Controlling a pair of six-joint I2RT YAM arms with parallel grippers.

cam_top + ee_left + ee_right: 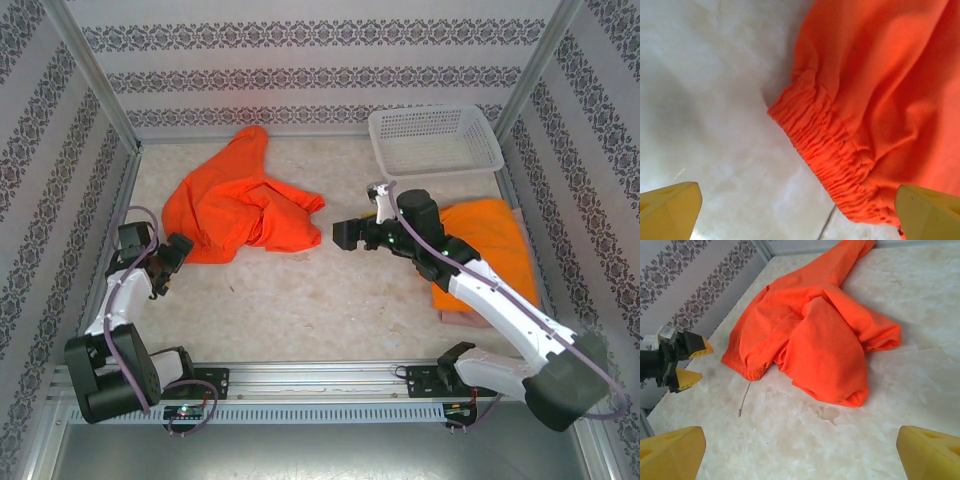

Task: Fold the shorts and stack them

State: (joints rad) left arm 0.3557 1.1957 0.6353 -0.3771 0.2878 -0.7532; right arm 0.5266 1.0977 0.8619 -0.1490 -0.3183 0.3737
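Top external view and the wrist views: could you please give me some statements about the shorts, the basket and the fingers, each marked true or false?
1. The white basket holds shorts. False: it is empty.
2. The crumpled orange shorts lie on the left half of the table. True.
3. The left fingers are shut on the elastic waistband. False: they are open and hold nothing.
4. A folded orange pair lies on the table's right side. True.
5. The right fingers are open. True.

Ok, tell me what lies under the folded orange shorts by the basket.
A dusty pink cloth edge peeks out at the near side of the folded orange shorts; the rest is hidden under them and the right arm.
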